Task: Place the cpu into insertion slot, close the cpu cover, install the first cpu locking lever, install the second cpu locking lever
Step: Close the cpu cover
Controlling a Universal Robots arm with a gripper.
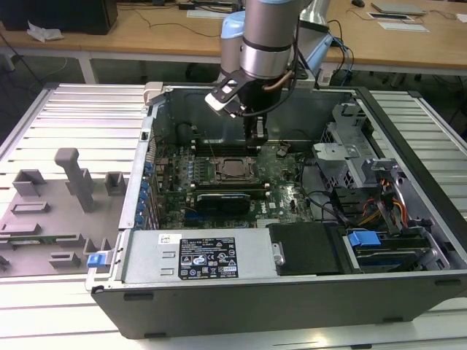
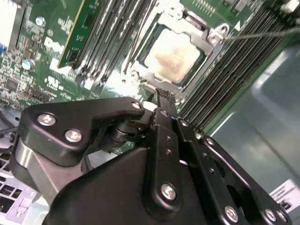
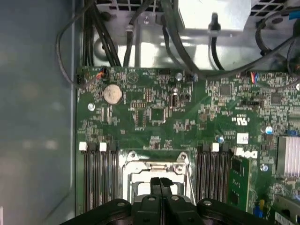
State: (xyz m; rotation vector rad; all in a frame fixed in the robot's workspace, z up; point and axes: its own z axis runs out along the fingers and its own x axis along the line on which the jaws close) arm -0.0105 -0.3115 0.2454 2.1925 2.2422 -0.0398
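Observation:
The cpu (image 1: 235,169) lies in its socket on the green motherboard (image 1: 284,191) inside the open computer case; its pale metal top (image 2: 171,56) is clear in the second wrist view. The silvery cpu cover (image 2: 199,37) lies flat around it, and its frame edge (image 3: 140,166) also appears in the first wrist view. A thin wire locking lever (image 2: 262,33) sticks out from one socket corner and runs beside the socket (image 3: 189,180). My gripper (image 1: 255,142) hangs just above the socket's far edge, its fingertips (image 3: 160,183) pressed together, shut on nothing.
Memory slots (image 3: 98,178) flank the socket. A long black card (image 1: 222,198) lies in front of it. A power supply (image 1: 204,255), a drive bay with blue tabs (image 1: 365,239) and cables (image 1: 328,208) fill the case. Grey fixtures (image 1: 73,179) stand on the table at the exterior view's left.

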